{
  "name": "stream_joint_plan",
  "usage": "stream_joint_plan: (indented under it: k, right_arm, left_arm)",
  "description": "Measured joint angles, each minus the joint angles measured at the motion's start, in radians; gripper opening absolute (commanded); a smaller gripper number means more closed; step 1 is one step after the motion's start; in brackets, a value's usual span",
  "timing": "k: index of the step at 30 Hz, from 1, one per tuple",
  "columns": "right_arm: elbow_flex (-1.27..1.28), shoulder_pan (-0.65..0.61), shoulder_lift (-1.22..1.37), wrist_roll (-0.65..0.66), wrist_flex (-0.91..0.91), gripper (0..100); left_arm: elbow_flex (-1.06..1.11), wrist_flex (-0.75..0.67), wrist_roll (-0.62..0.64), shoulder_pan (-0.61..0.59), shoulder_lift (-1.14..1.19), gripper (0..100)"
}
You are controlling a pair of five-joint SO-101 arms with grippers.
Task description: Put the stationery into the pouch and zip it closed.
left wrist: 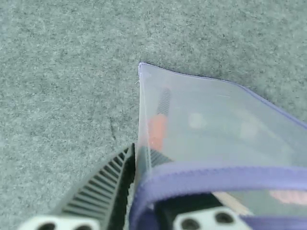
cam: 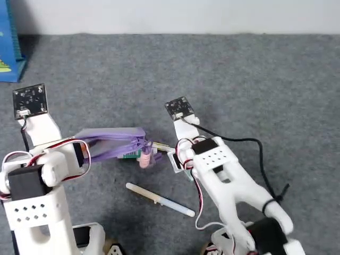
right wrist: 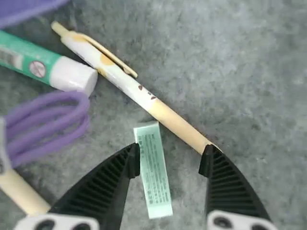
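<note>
A translucent purple pouch (cam: 114, 141) lies left of centre, and my left gripper (cam: 87, 150) is shut on its end. In the left wrist view the fingers (left wrist: 112, 179) pinch the purple zipper band of the pouch (left wrist: 216, 129), with stationery dimly visible inside. A green glue stick (right wrist: 43, 64) with a white cap and a cream pen (right wrist: 144, 98) lie on the carpet beside the pouch. My right gripper (right wrist: 171, 154) is open just above the table, straddling the cream pen's tip and a pale green label tag (right wrist: 154, 177). A purple strap loop (right wrist: 48, 120) lies beside it.
A second pen (cam: 159, 199), white with a light blue end, lies loose on the grey carpet in front of the pouch, between the two arm bases. A blue box (cam: 8, 42) stands at the far left edge. The right arm's black cable (cam: 260, 159) trails to the right.
</note>
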Motion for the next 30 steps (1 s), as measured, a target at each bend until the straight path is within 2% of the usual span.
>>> stream_joint_plan:
  k: [6,18,30]
  right_arm:
    - [-0.003,-0.003,0.091,0.009,-0.074,19.8]
    - [-0.06,-0.028,0.166,0.011,-0.08,19.8]
    - [-0.057,-0.117,0.028,0.012,0.123,19.8]
  left_arm:
    - [0.0,0.0,0.0,0.0,0.0,1]
    - [0.0,0.0,0.0,0.0,0.0,1]
    - [0.0,0.0,0.0,0.0,0.0,1]
